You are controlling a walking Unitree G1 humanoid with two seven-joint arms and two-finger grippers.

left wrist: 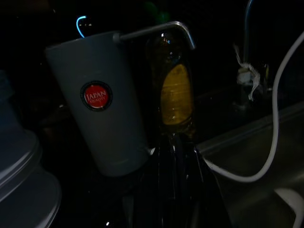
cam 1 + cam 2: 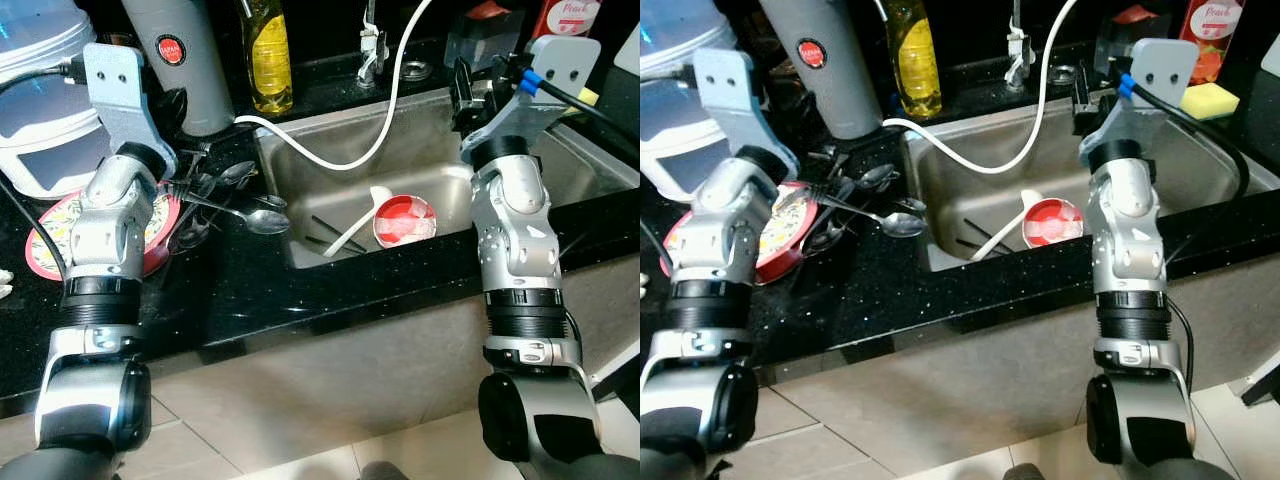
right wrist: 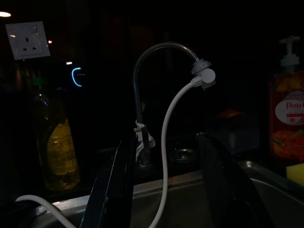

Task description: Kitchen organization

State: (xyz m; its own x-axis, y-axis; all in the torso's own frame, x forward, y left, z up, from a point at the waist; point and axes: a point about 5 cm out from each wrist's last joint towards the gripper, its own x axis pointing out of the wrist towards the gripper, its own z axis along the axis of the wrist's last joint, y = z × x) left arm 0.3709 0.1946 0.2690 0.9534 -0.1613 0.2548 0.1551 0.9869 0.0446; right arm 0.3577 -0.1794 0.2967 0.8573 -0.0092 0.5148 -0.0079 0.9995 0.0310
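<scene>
- Where the black speckled countertop [image 2: 300, 290] runs across the head views, holds a steel sink [image 2: 420, 150] recessed at centre-right, with pale floor tiles below the cabinet front.
- At far left on the counter, a large translucent white container [image 2: 40, 110]; just beside it, a tall grey dispenser [image 2: 185, 60] bearing a round red label, with a yellow oil bottle [image 2: 268, 55] next along the back edge.
- Behind the sink, a faucet [image 3: 142, 95] feeding a white hose [image 2: 340, 160] that loops down into the basin and out over the rim toward the dispenser.
- In the basin: a red-and-white bowl [image 2: 405, 220], a white ladle [image 2: 355, 225] touching its left side, and dark chopsticks [image 2: 325, 235] lying flat beside the ladle.
- On the counter left of the sink, a red patterned plate [image 2: 50, 245], partly hidden by the left arm; a pile of metal spoons [image 2: 235, 200] just beside it, one spoon reaching to the sink edge.
- At back right, a red-labelled soap bottle [image 2: 1210, 30] and a yellow sponge [image 2: 1208, 97].
- Left gripper [image 1: 175, 185] well above the counter, just behind the spoon pile, pointing at the dispenser and oil bottle; fingers close together, whether gripping anything cannot be told.
- Right gripper [image 3: 166, 190] above the sink's rear, fingers spread wide apart, holding nothing, faucet and hose framed between them.
</scene>
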